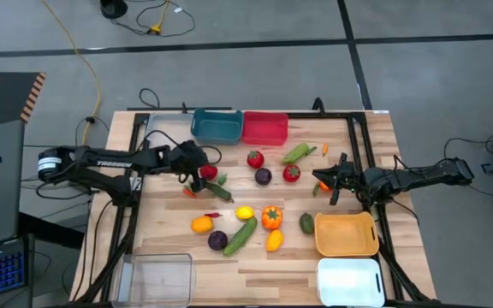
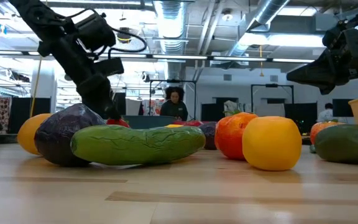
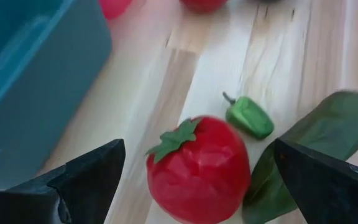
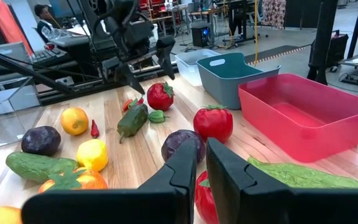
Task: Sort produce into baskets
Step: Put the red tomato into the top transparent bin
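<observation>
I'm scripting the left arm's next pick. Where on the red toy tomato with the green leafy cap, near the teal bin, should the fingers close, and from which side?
Grip the red toy tomato across its round belly, below the green leafy cap, probably coming down from above. It stands clear of the small green pepper, and the open left gripper already straddles it, one finger either side.

Overhead looks down; low level; wrists close, forward.

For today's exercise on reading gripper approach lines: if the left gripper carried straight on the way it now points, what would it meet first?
The left gripper, jaws wide open, points at the red tomato that sits between its fingers, so it would probably meet that first. A small green pepper lies just beyond.
</observation>
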Action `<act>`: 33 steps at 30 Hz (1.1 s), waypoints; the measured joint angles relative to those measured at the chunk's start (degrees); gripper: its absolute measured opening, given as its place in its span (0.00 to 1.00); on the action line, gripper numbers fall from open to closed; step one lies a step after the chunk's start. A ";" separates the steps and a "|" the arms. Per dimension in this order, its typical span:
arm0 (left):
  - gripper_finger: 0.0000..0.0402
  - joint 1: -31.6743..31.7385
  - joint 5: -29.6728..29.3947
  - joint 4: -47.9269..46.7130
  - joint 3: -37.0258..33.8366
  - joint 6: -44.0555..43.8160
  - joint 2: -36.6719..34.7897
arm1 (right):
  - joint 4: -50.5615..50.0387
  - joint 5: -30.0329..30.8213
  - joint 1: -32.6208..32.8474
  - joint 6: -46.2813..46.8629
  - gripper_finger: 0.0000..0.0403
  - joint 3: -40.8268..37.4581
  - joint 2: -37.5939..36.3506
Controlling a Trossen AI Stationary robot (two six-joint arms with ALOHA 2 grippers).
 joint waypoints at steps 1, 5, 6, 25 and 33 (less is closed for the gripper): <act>0.99 0.00 -0.16 0.00 0.00 0.18 0.71 | 0.00 0.00 0.00 0.00 0.17 0.00 0.00; 0.99 0.00 -0.78 0.03 0.00 0.48 3.19 | 0.00 0.00 0.00 0.00 0.17 -0.01 0.01; 0.99 0.00 -1.01 0.17 0.00 0.74 3.73 | 0.00 0.00 0.01 0.00 0.17 -0.02 0.00; 0.82 1.46 1.30 1.09 0.00 1.84 6.03 | 0.00 0.00 0.00 0.00 0.17 0.00 0.02; 0.73 1.46 0.85 1.64 0.00 1.31 6.00 | 0.00 0.00 -0.01 0.00 0.17 -0.02 0.00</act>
